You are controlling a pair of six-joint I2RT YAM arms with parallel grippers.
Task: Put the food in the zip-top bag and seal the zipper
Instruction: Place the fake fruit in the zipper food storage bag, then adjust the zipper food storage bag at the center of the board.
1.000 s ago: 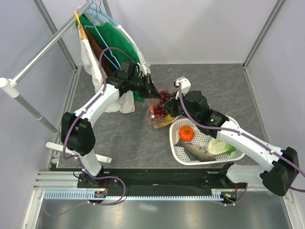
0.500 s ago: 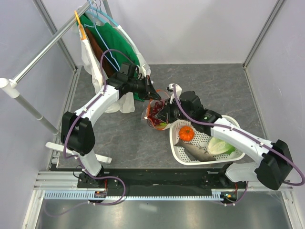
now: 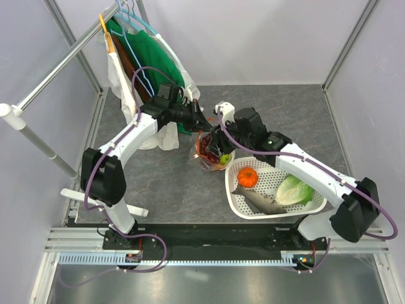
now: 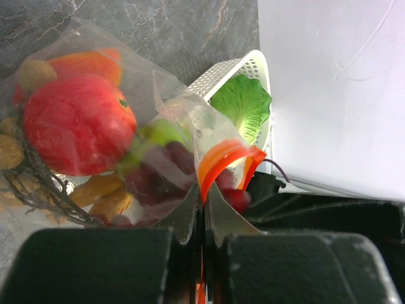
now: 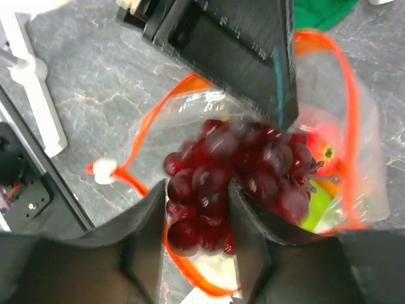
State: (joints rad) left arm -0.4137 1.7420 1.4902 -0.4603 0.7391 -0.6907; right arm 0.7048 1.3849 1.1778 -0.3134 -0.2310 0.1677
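Filling step, I judge. The left end effector point(image 4: 202, 212) pinches the orange-red zipper strip point(image 4: 221, 155) of the clear plastic bag point(image 4: 76, 38), beside the white lattice basket point(image 4: 221, 71). The right end effector point(image 5: 197, 221) is spread over the mouth, dark purple grapes point(image 5: 221, 168) between its fingers point(image 5: 142, 253). Next — withdraw and fetch more.

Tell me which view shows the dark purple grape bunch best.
Right wrist: the dark purple grape bunch fills the frame centre, at the mouth of the clear plastic zip-top bag. Left wrist shows a few grapes through the plastic; top external shows only a small dark patch.
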